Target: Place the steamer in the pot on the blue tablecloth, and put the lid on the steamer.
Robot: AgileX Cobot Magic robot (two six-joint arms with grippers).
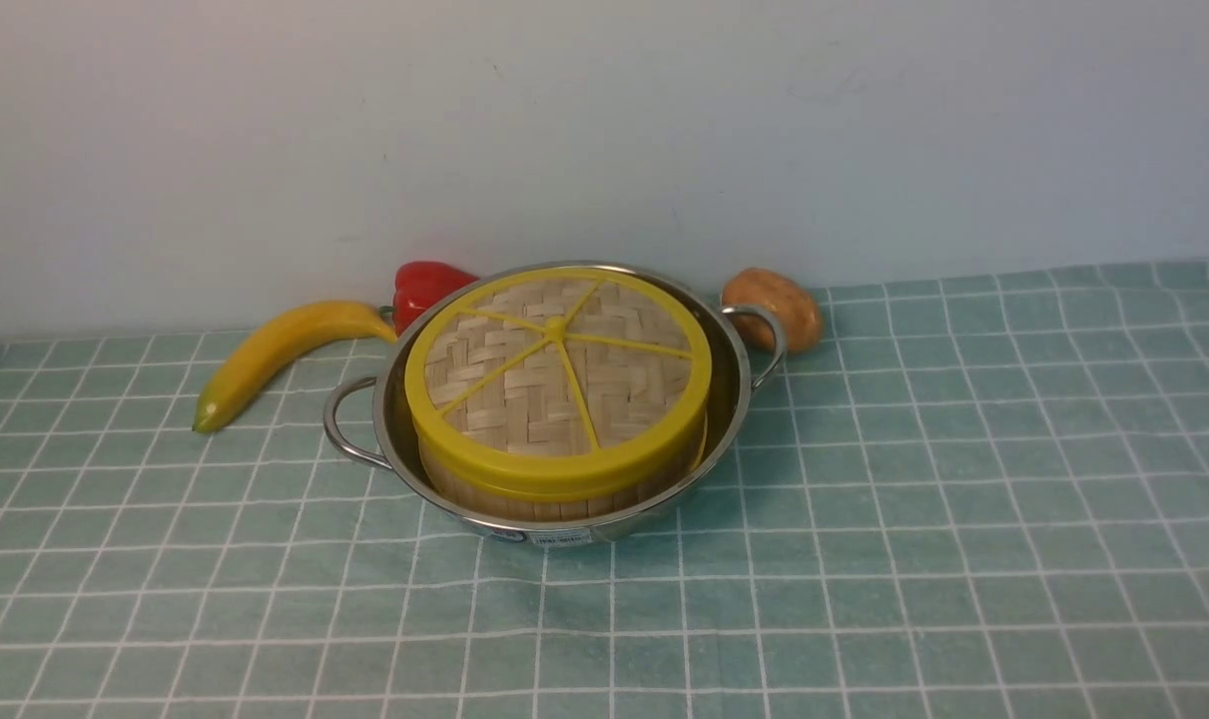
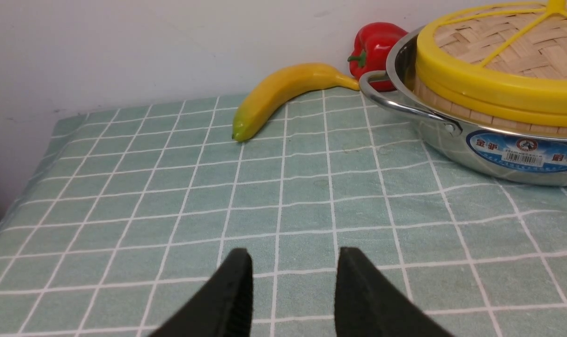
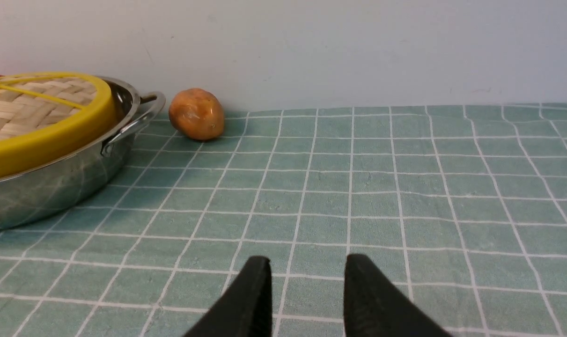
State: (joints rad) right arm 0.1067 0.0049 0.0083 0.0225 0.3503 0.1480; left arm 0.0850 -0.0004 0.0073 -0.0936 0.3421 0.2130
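The shiny steel pot (image 1: 734, 394) (image 2: 456, 145) (image 3: 54, 187) stands on the blue tablecloth (image 1: 864, 559) near the back wall. Inside it sits the bamboo steamer (image 1: 554, 504) (image 2: 452, 110), only its pale wall showing. The woven lid (image 1: 554, 379) (image 2: 494, 51) (image 3: 35, 112) with yellow rim and spokes rests on top of the steamer. Neither arm shows in the front view. My left gripper (image 2: 292, 255) hangs open over bare cloth, well short of the pot. My right gripper (image 3: 306, 262) is open too, over bare cloth on the pot's other side.
A yellow banana (image 1: 275, 355) (image 2: 283, 93) lies left of the pot, a red pepper (image 1: 426, 285) (image 2: 374, 47) behind it by the wall. A brown potato (image 1: 776, 305) (image 3: 196, 113) sits right of the pot's handle. The cloth's left edge (image 2: 30, 168) shows in the left wrist view.
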